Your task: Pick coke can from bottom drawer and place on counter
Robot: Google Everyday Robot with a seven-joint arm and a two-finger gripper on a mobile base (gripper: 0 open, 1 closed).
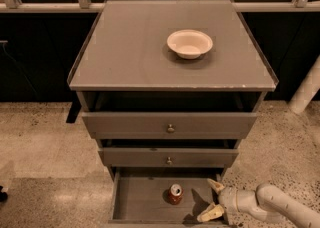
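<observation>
The coke can [174, 194] is standing upright on the plank floor of the bottom drawer [140, 203], roughly mid-width and a little towards the near side. Its long axis is running straight up and its silver top is facing the ceiling, so the round side wall is offering itself to a sideways grasp. Just to the right of it, inside the open drawer, the gripper [212, 201] is hanging low with its two pale fingers spread wide. One is reaching towards the far side and one towards the near side, and there is nothing between them. It is near the can but is not touching it, and a strip of bare drawer floor is showing in the gap. The arm [280, 207] is coming in from the right, low over the floor [45, 142]. I'm reading this as the approach step, with the pick itself not yet made. The next move looks like a short slide left until the fingers are straddling the can's body, then a squeeze and a lift clear of the two closed drawer fronts [170, 124] above. Up top, the counter [125, 57] is waiting, with a pale bowl [189, 43] sitting right of centre towards the far side.
</observation>
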